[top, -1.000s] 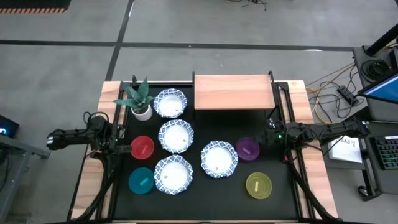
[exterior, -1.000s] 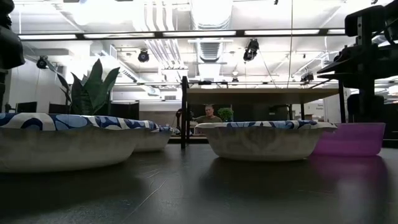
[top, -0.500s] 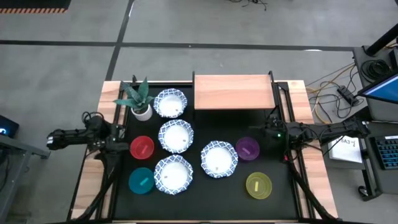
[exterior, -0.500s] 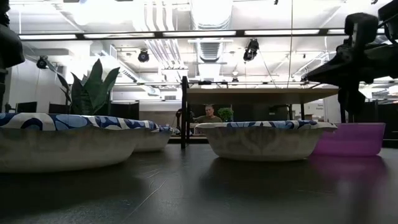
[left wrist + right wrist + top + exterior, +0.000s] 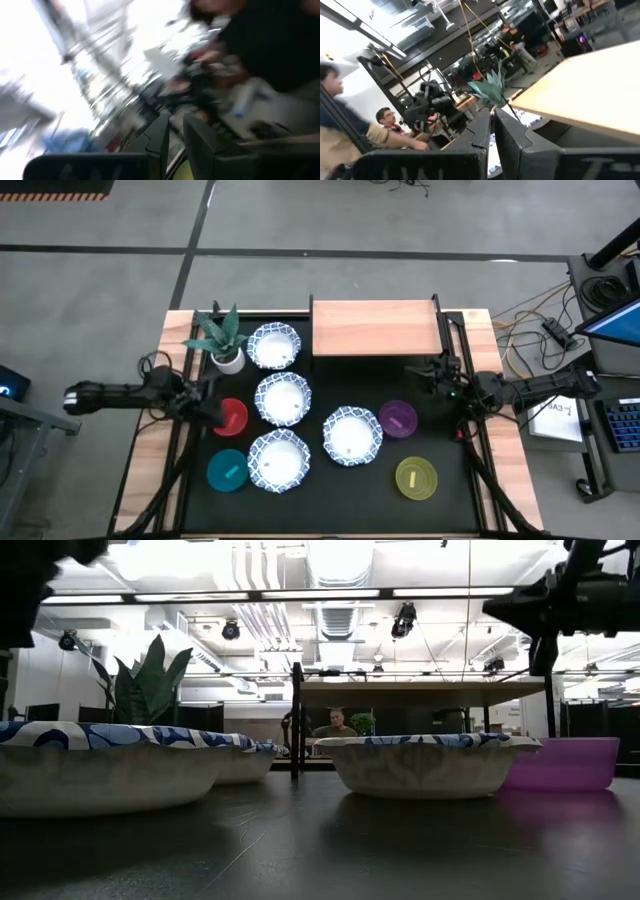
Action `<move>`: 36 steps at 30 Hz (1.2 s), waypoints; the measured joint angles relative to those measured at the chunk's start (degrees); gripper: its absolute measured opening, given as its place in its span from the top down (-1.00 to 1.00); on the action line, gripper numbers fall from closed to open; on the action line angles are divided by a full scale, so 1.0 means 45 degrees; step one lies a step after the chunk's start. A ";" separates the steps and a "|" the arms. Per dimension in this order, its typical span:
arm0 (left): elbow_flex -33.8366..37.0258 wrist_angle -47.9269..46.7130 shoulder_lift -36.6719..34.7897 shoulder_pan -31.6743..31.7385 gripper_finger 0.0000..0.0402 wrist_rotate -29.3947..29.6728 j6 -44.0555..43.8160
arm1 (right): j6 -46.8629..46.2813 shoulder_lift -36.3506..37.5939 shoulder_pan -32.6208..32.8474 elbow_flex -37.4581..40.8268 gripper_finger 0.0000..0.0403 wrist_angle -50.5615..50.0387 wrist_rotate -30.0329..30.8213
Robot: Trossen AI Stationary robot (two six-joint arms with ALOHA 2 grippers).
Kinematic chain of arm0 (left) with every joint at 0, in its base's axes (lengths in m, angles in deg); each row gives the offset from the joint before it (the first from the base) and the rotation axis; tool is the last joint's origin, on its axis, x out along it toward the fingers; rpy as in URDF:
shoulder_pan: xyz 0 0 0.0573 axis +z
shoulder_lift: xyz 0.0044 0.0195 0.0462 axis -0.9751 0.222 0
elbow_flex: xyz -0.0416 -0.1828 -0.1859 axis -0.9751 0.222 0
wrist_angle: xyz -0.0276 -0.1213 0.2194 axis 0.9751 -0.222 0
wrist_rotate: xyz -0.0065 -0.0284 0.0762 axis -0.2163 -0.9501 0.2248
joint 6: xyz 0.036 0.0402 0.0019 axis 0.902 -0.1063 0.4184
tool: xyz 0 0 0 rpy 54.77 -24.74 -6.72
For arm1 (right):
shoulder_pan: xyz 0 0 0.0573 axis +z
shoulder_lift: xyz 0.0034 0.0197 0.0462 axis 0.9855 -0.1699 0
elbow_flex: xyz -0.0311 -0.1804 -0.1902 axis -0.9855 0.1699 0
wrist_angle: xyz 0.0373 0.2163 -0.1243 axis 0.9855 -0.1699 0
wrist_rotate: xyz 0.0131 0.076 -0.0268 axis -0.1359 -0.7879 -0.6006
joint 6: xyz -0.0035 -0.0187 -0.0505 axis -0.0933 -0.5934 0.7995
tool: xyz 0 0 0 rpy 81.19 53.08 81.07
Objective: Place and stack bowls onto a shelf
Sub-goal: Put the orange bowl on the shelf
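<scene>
Under bright ceiling lights we see a black tabletop point(image 5: 320, 505) with wooden edges, and people seated in the room beyond it. At its far edge stands the small light-wood shelf point(image 5: 377, 328) on thin dark legs, bare on top. Four white bowls with blue scalloped rims point(image 5: 282, 397) cluster in the middle, with a plain red bowl point(image 5: 232, 417), a teal bowl point(image 5: 227, 469), a purple bowl point(image 5: 398, 419) and a yellow-green bowl point(image 5: 416, 478) around them. The left hand point(image 5: 207, 404) hovers at the red bowl's edge, its fingers point(image 5: 159, 131) pressed nearly together and empty (the wrist picture is badly smeared). The right hand point(image 5: 424, 369) hangs near the shelf's front right corner, above the purple bowl, fingers point(image 5: 482, 130) likewise close together, pinching nothing.
</scene>
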 joint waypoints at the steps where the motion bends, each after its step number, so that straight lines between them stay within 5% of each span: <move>1: 0.0000 0.0603 0.0382 -0.0003 0.80 0.0870 -0.0989 | 0.0170 -0.0057 0.0000 0.0000 0.92 0.0111 0.0006; 7: -0.0317 0.2132 0.2330 0.0006 0.80 0.6141 -0.6109 | 0.0721 -0.0120 0.0000 0.0000 0.92 0.0280 0.0298; 11: -0.0517 0.2106 0.3287 0.0006 0.80 0.7899 -0.8038 | 0.1297 -0.0097 0.0000 0.0000 0.92 0.0288 0.0298; 19: -0.1131 0.2112 0.4552 0.0005 0.80 0.8044 -0.8391 | 0.2313 -0.0121 0.0000 -0.0856 0.92 -0.0680 -0.0016; 28: -0.3632 0.1886 0.6190 -0.0037 0.80 0.7465 -1.0399 | 0.3539 -0.0121 0.0005 -0.4274 0.92 -0.6444 -0.0096; 32: -0.5203 -0.1297 0.6895 -0.0038 0.80 0.7424 -1.3033 | 0.3526 -0.0118 0.0071 -0.5328 0.92 -0.8279 -0.0140; 36: -0.7527 -0.8141 0.7796 -0.0331 0.80 0.7194 -1.6592 | 0.3528 -0.0097 0.0429 -0.5561 0.92 -0.8740 -0.0189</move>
